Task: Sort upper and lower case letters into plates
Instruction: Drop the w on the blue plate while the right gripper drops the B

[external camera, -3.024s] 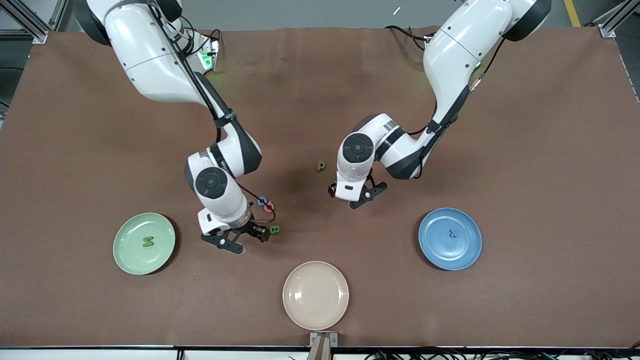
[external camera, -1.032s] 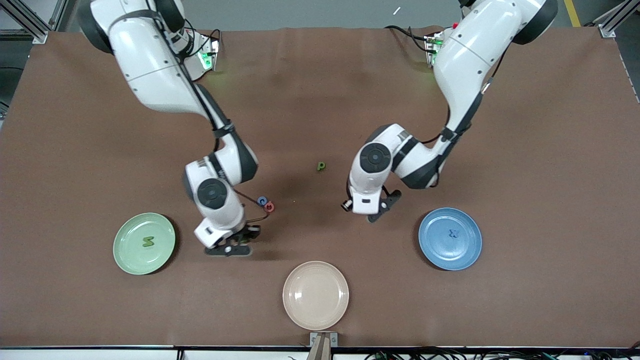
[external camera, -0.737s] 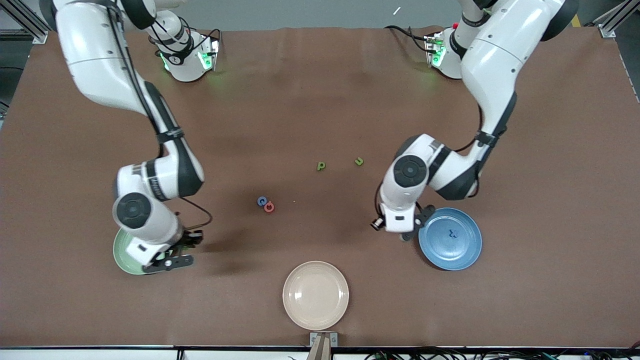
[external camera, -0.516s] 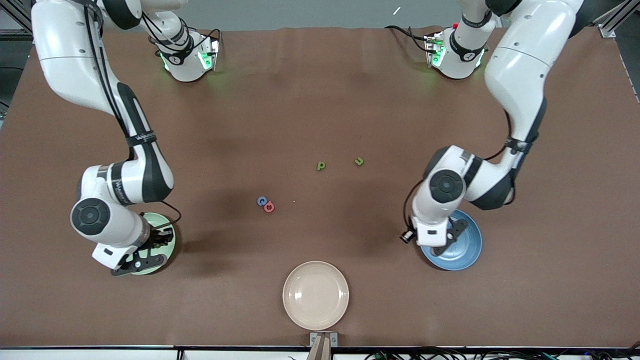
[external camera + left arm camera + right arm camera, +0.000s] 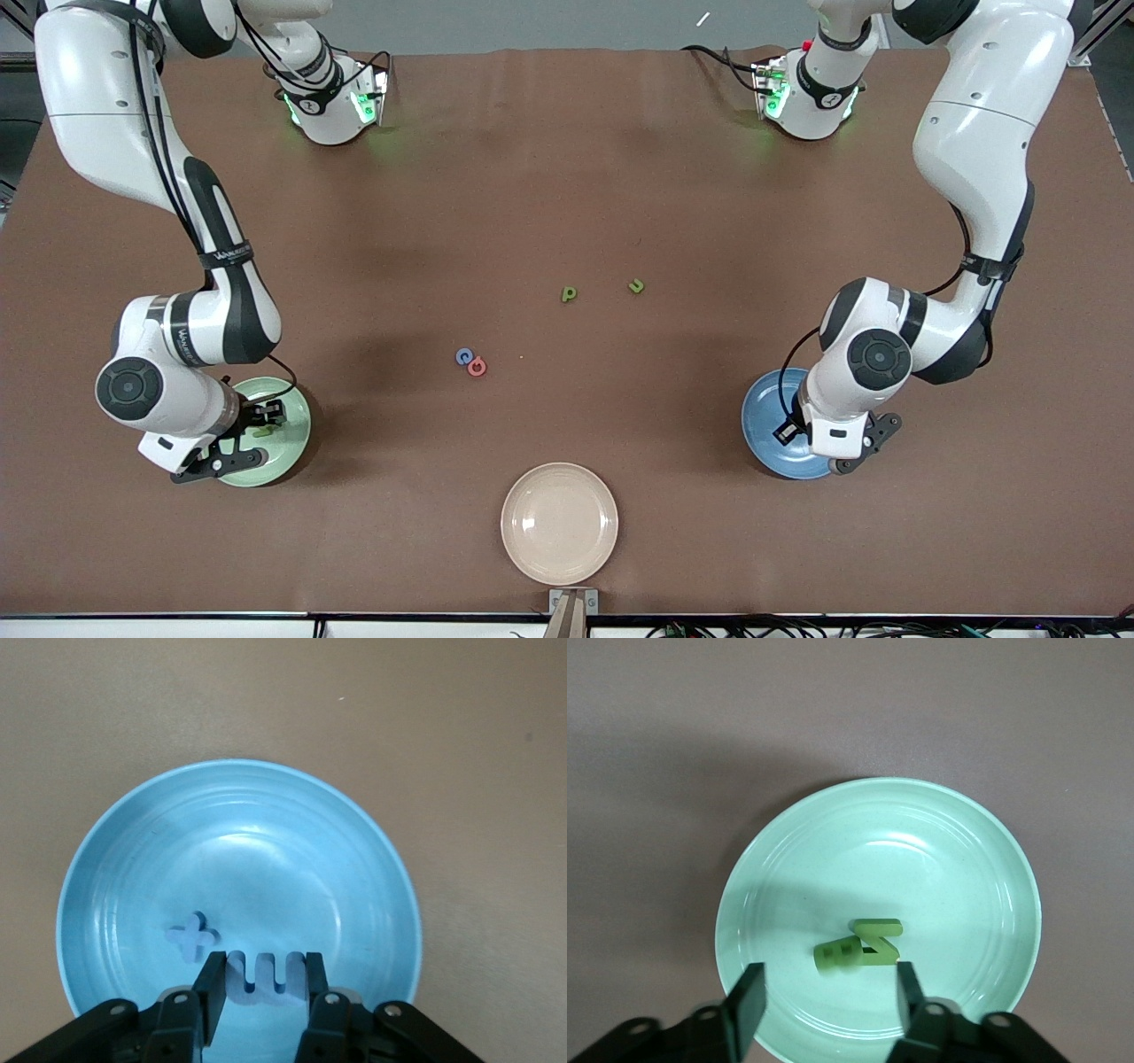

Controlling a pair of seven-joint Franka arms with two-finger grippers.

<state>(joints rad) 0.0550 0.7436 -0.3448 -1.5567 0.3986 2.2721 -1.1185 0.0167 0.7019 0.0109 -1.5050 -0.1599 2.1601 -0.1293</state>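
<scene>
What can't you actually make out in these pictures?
- Front view: the blue plate is partly hidden by the left hand, so its letters cannot be seen.
- Front view: the green plate is partly hidden by the right arm.
- Right wrist view: the second green letter is unreadable, tilted.

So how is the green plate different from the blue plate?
The green plate lies toward the right arm's end, the blue plate toward the left arm's. The right hand over the green plate is open, its letter dropped; the left hand over the blue plate grips a blue letter. Both are round and shallow.
</scene>
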